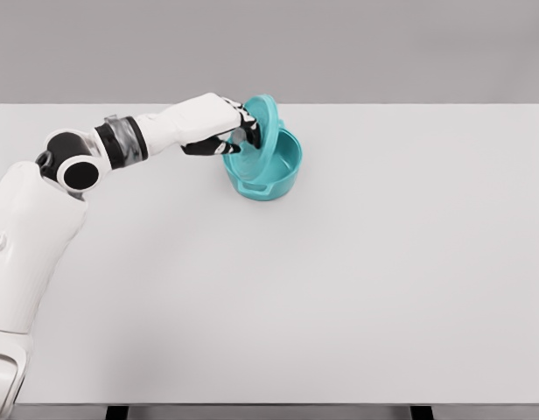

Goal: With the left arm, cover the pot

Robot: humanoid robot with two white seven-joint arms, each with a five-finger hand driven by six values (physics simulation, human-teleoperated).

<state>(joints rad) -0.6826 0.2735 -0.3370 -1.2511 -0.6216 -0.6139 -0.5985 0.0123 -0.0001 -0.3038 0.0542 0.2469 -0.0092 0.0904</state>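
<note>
Now left hand grips tilted lid over pot.

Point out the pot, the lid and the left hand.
pot (pixel 283 175): head view, on its teal outer wall, right side.
lid (pixel 266 118): head view, on its tilted upper rim.
left hand (pixel 219 122): head view, on the white back of the hand gripping the lid.

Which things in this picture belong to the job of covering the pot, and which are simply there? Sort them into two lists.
Part of the job:
teal pot
teal lid, tilted over the pot's left rim
left hand, holding the lid

Simply there:
white table
</note>
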